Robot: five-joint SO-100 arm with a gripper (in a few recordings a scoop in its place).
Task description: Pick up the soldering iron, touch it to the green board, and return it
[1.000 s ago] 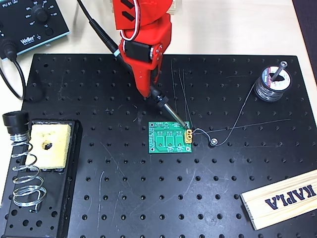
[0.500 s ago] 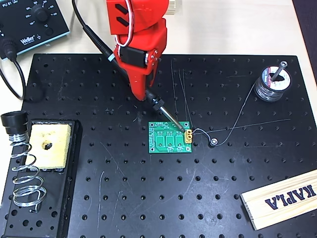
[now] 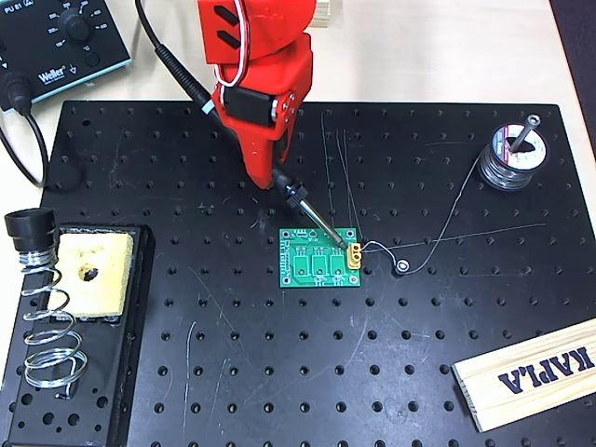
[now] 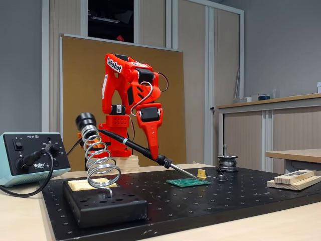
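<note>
1. The red gripper [image 3: 270, 177] has its jaws clamped on the soldering iron [image 3: 296, 196], which slants from the upper left down toward the green board [image 3: 321, 259] in the overhead view.
2. From overhead, the iron's metal tip reaches the yellow connector [image 3: 355, 253] on the board's right edge; actual contact cannot be told there.
3. The fixed view shows the iron [image 4: 150, 153] tilted low, its tip coming down beside the connector [image 4: 201, 174], at or just above the board [image 4: 188, 182]; the gripper [image 4: 153, 150] points downward.
4. The overhead view shows the board's white printed outlines; the fixed view shows it only as a thin green slab lying flat on the black perforated board [image 4: 210, 201].
5. The coil-spring stand [image 3: 42, 326] sits at the left with a yellow sponge [image 3: 93, 275] beside it; in the fixed view the stand [image 4: 98, 160] rises upright.
6. A solder spool [image 3: 514, 154] stands at the right, its wire trailing toward the connector.
7. A Weller station [image 3: 60, 42] lies on the pale surface [image 3: 447, 47], and a wooden block [image 3: 531, 372] marked KAPLA lies at lower right.
</note>
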